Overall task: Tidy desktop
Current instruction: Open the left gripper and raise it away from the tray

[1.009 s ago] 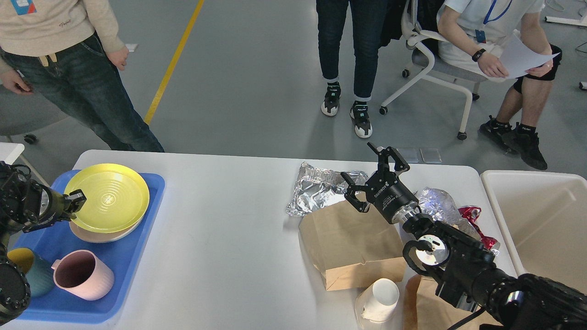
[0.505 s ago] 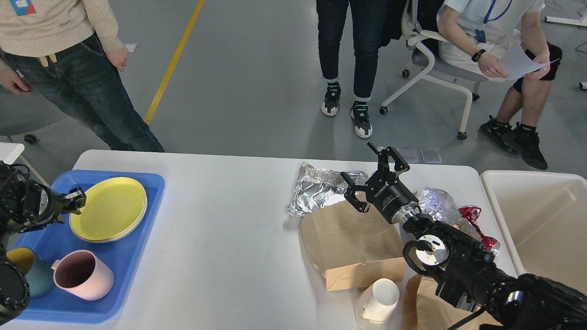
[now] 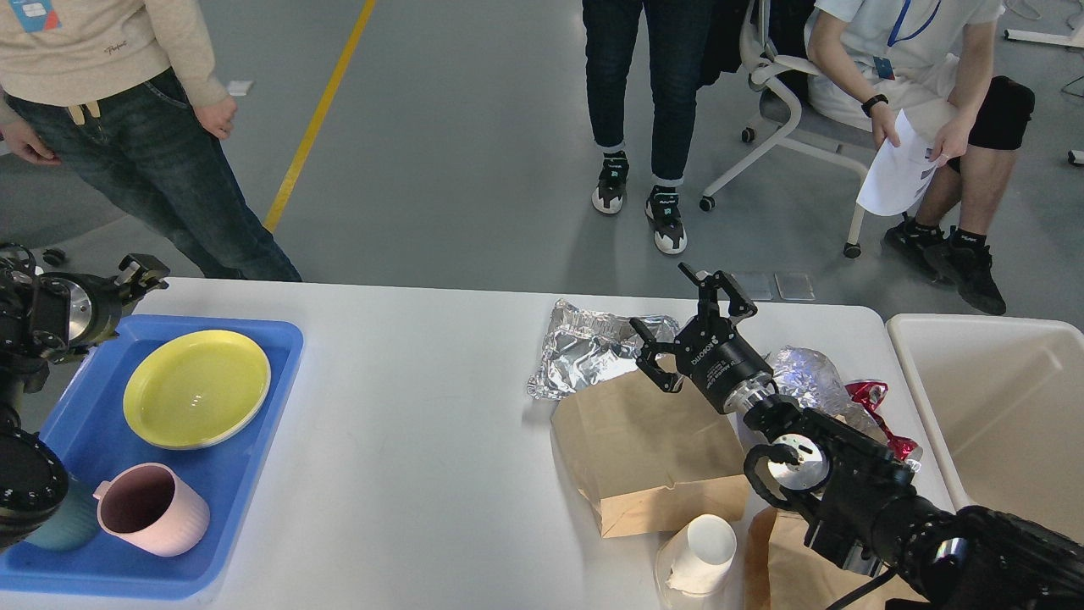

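The white desktop (image 3: 406, 407) holds litter on its right half: a crumpled foil sheet (image 3: 576, 352), a flat brown paper bag (image 3: 644, 449), a white paper cup (image 3: 703, 551) standing upright, a foil ball (image 3: 804, 377), a red wrapper (image 3: 876, 402) and a second paper bag (image 3: 783, 568) at the front edge. My right gripper (image 3: 682, 318) is open and empty, just above the far edge of the first bag and the foil sheet. My left gripper (image 3: 144, 275) is open and empty above the far left corner of the blue tray (image 3: 254, 407).
The tray holds a yellow plate (image 3: 196, 388) stacked on another, a pink mug (image 3: 152, 508) and a teal cup (image 3: 63, 525). A beige bin (image 3: 999, 398) stands off the table's right end. Three people are beyond the far edge, one seated on a chair.
My left gripper lowered the yellow plate flat onto the stack in the tray, let go and rose back to the far left. My right arm has not moved.
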